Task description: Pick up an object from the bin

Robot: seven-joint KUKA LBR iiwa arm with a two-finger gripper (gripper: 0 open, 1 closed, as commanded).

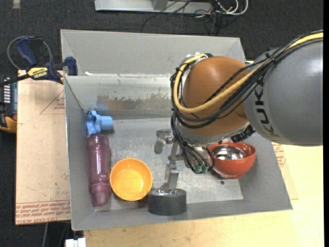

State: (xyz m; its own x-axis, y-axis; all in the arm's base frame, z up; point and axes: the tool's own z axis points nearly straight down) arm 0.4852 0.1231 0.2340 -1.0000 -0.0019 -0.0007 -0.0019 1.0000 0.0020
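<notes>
The bin (pixel 134 100) was grey metal with a flat, scratched floor and sloping walls. The gripper (pixel 167 158) hung under a round, smooth orange cover (pixel 213 94) near the middle of the bin. Its two thin metal fingers (pixel 171 178) were spread apart, with bare floor between them. A dark grey roll (pixel 167 202), shaped like a thick ring, lay by the bin's front edge. It was just below the front finger, whose tip was right at the roll's top. I could not tell if they touched. A shiny orange bowl (pixel 131 179) sat just left of the roll. A red bowl (pixel 234 161) with a silver inside sat to the right, partly under the arm. A long, see-through purple bottle (pixel 98 169) with a blue cap (pixel 97 122) lay along the left wall. That made two bowls, one roll and one bottle.
</notes>
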